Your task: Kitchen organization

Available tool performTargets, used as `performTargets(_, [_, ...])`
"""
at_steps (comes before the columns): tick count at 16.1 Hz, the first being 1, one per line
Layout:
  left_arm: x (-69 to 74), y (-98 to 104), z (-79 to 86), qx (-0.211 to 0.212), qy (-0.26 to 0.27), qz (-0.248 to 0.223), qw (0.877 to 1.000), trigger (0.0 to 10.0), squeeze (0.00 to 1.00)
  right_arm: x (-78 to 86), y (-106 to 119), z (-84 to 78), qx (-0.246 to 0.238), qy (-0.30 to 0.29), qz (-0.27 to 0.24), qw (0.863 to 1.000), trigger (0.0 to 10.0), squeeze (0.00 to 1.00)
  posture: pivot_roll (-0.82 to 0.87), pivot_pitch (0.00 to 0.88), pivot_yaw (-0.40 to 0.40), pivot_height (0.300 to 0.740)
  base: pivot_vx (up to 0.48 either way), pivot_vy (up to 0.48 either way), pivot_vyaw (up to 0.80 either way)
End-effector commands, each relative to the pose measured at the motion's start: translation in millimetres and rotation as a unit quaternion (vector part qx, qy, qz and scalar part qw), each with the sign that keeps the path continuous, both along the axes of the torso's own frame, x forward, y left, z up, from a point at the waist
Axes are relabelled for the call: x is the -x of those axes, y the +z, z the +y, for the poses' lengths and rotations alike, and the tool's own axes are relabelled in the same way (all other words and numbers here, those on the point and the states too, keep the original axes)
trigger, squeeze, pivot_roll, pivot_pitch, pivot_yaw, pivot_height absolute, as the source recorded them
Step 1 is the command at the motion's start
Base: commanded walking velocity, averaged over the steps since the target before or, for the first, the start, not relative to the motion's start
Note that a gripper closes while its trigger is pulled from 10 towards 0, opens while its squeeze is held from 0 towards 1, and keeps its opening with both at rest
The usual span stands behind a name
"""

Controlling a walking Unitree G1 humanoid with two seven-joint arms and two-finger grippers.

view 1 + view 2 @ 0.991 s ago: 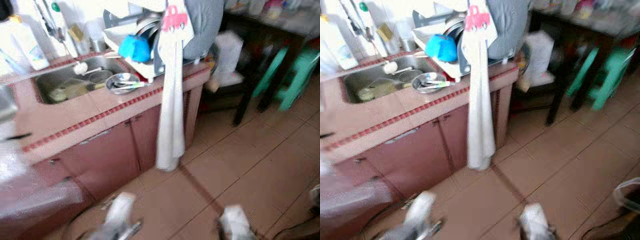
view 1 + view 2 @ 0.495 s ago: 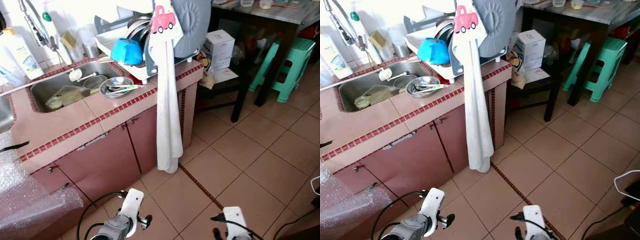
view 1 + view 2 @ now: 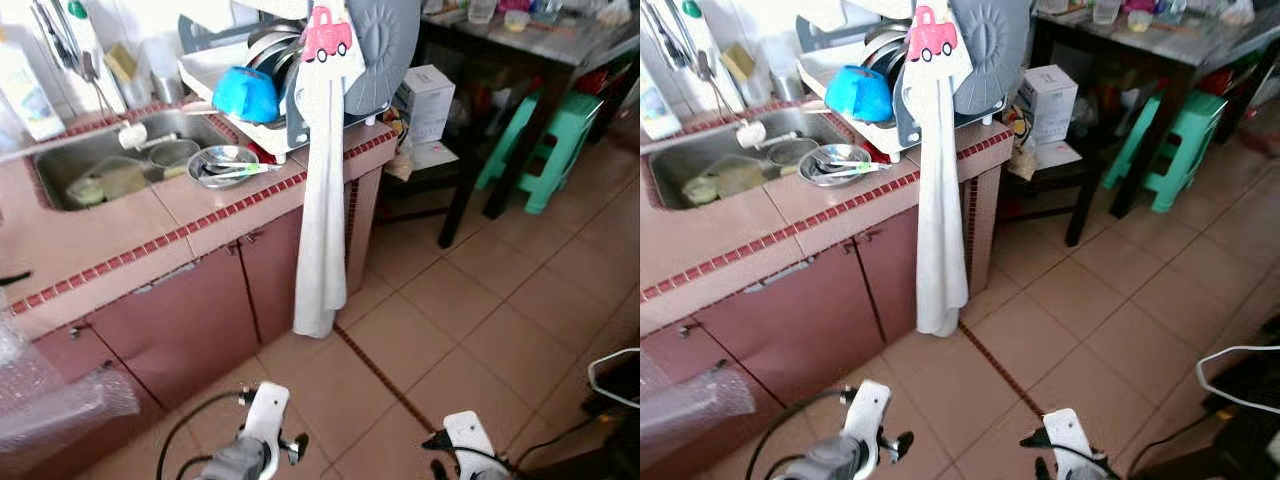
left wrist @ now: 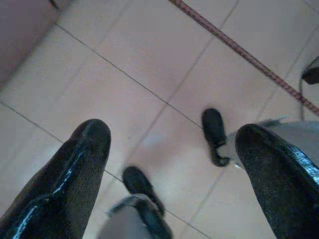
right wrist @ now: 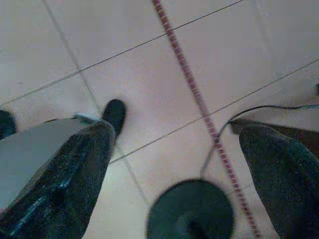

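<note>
A pink tiled counter holds a steel sink with dishes inside. Beside the sink sits a steel bowl with utensils in it. A white dish rack behind it carries a blue bowl and plates. A long white towel hangs down the cabinet front. Both arms hang low over the tiled floor, well short of the counter. My left gripper is open above the tiles and a person's feet. My right gripper is open too, with nothing between its fingers.
A dark table stands at the right with a white box under it and a green stool beside it. Bubble wrap lies at the lower left. A white cable loops on the floor at the right.
The camera has steadied from blur and shifted, so the counter now sits further left. Both arms hang as before, and nothing on the counter has moved.
</note>
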State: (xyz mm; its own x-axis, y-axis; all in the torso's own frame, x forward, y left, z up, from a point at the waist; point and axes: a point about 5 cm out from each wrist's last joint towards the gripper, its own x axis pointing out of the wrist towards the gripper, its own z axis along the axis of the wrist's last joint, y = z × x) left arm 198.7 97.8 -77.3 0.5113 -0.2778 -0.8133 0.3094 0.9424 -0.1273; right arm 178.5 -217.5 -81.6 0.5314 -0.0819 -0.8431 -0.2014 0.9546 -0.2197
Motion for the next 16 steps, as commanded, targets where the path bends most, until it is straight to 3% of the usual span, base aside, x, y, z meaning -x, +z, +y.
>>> performTargets(1, [1.0, -0.8, 1.6, -0.001, 0.01, 0.001, 1.0, 10.0, 0.0, -3.7, 1.6, 0.9, 0.002, 0.016, -0.001, 1.0, 10.0, 0.0, -0.12, 0.0, -0.008, 0.74, 0.0, 0.0, 0.0])
performTargets(4, [0.2, -0.6, 3.7, 0.009, 0.031, 0.003, 0.999, 10.0, 0.0, -8.3, 2.2, 9.1, 0.0, 0.047, 0.003, 0.999, 10.0, 0.0, -0.07, 0.0, -0.044, 0.74, 0.0, 0.0, 0.0])
performTargets(10, [-3.1, 0.8, 13.5, 0.004, 0.027, -0.011, 1.0, 10.0, 0.0, -18.6, 3.1, 37.0, -0.028, 0.082, 0.005, 0.996, 10.0, 0.0, 0.02, 0.0, -0.052, 0.74, 0.0, 0.0, 0.0])
performTargets(14, [-7.1, 1.8, 32.9, 0.0, 0.083, -0.013, 0.996, 10.0, 0.0, -21.8, 3.5, 50.8, -0.026, 0.117, 0.006, 0.993, 10.0, 0.0, 0.07, 0.0, -0.063, 0.74, 0.0, 0.0, 0.0])
performTargets(16, [-11.4, 4.3, 31.8, 0.005, 0.08, -0.02, 0.997, 10.0, 0.0, -26.3, 6.4, 42.4, -0.018, 0.103, 0.0, 0.995, 10.0, 0.0, 0.07, 0.0, -0.037, 0.74, 0.0, 0.0, 0.0])
